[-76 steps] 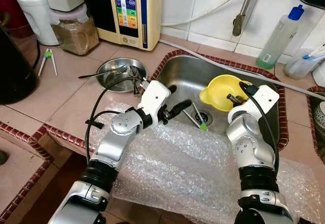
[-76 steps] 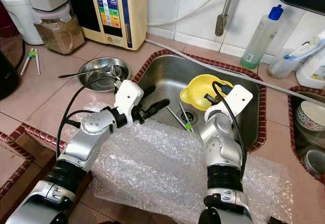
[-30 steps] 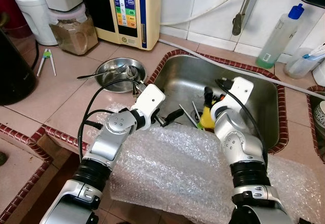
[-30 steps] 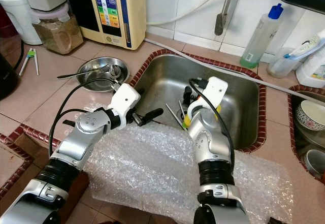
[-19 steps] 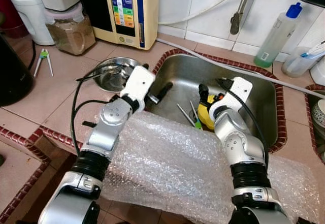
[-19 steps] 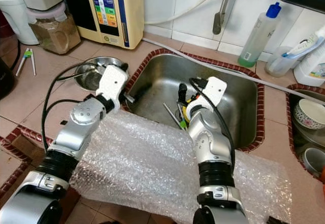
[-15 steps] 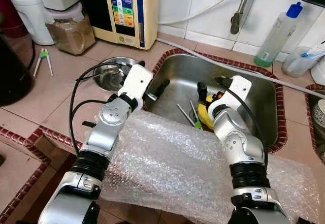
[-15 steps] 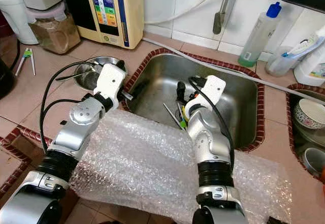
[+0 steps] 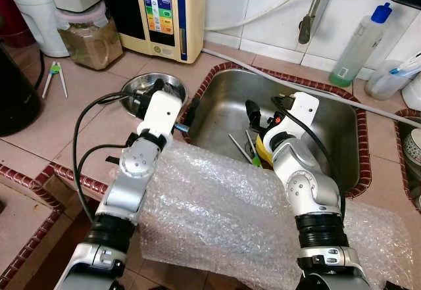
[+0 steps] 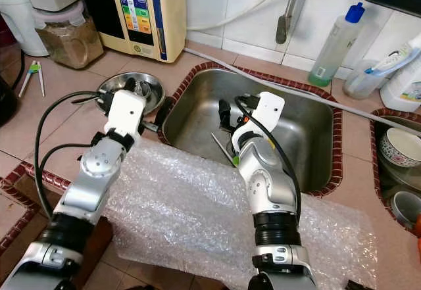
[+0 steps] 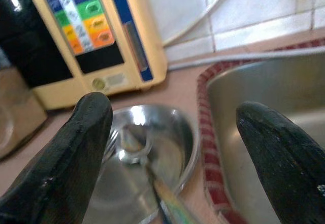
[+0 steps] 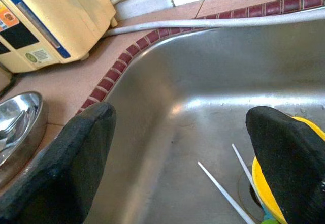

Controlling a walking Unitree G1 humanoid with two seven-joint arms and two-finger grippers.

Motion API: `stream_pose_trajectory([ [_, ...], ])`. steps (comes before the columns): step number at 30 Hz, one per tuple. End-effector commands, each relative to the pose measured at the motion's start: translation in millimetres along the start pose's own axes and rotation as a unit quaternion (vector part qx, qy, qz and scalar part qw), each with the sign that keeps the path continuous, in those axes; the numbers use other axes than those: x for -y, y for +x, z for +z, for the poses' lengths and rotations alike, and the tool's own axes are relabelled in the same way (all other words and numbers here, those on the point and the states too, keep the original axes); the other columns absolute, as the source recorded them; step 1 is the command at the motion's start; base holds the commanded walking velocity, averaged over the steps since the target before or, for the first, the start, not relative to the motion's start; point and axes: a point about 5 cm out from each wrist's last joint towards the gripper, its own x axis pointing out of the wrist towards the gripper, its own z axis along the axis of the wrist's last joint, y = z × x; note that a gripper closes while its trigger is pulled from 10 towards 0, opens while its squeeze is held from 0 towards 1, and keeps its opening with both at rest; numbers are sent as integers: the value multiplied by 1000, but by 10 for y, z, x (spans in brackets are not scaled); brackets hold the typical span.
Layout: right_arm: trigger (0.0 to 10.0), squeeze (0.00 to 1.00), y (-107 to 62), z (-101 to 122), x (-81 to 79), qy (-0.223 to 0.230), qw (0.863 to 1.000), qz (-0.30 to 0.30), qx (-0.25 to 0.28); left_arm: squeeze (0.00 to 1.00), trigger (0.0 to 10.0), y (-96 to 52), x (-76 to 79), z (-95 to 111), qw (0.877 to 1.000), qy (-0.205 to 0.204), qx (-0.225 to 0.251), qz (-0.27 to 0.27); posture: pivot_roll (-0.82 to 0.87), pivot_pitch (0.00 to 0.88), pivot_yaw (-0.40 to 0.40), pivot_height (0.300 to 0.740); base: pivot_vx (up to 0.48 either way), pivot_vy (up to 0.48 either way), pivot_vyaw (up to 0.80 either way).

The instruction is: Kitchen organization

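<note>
L gripper (image 11: 170, 132), fingers apart, hovers over steel bowl (image 9: 141, 87) left of sink (image 9: 342, 116). R gripper (image 12: 180, 148) spread wide, empty, in sink by yellow bowl (image 9: 265, 146). Bubble wrap (image 9: 223, 211) covers near counter.

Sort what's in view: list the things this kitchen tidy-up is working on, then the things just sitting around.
In play:
- left gripper, jaws open, over the steel bowl holding cutlery
- right gripper, jaws open, in the sink
- yellow bowl in the sink
- chopsticks by the drain

Lying about:
- bubble wrap
- microwave
- soap bottle
- jar
</note>
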Motion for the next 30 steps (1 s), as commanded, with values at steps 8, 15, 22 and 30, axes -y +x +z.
stream_pose_trajectory([
  [8, 10000, 0, -54, 43, -171, -27, 996, 83, 0, 0, 10000, -116, 103, -80, 1000, -7, -26, 6, 14, 119, -44, 740, 0, 0, 0],
  [15, 10000, 0, -83, 10, -189, -45, 994, 99, -6, 0, 10000, -79, 98, -181, 995, -68, -73, 15, 12, 113, -42, 740, 0, 0, 0],
  [22, 10000, 0, -121, -35, -276, -57, 989, 138, -15, 0, 9412, -35, 100, -205, 988, -112, -102, 20, 13, 111, -38, 740, 0, 0, 0],
  [30, 10000, 0, -209, -135, -399, -65, 973, 213, -56, 0, 0, -24, 100, -226, 985, -125, -115, 16, 13, 112, -38, 740, 0, 0, 0],
])
